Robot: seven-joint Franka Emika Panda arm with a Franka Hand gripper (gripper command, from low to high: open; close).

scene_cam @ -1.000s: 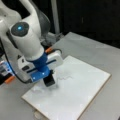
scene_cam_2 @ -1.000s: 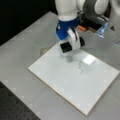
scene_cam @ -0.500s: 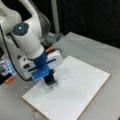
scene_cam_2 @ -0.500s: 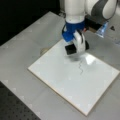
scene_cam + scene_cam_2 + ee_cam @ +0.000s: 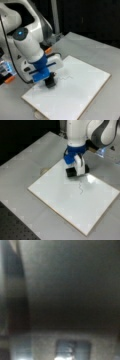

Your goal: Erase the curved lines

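A white rectangular board (image 5: pixel 82 95) (image 5: pixel 62 200) lies flat on the grey table in both front views. On it a short thin dark wavy curve line (image 5: pixel 80 188) shows near the board's upper right. My gripper (image 5: pixel 76 171) (image 5: pixel 50 80), below a blue wrist piece, is shut on a black eraser block (image 5: pixel 70 172) (image 5: pixel 51 83) whose underside rests on the board. The eraser sits just up and left of the curve line's top end, a small gap apart. The wrist view is dark and blurred; neither eraser nor line can be made out there.
A bright glare spot (image 5: pixel 90 180) lies on the board beside the line. A small round object (image 5: pixel 44 170) sits on the table at the board's edge. The robot's base with orange parts (image 5: pixel 48 50) stands behind the board. A dark perforated mat (image 5: pixel 15 227) fills one corner.
The gripper with the eraser has come down onto the board, moving toward a front view's lower right, closing in on the curve line. The line itself looks unchanged.
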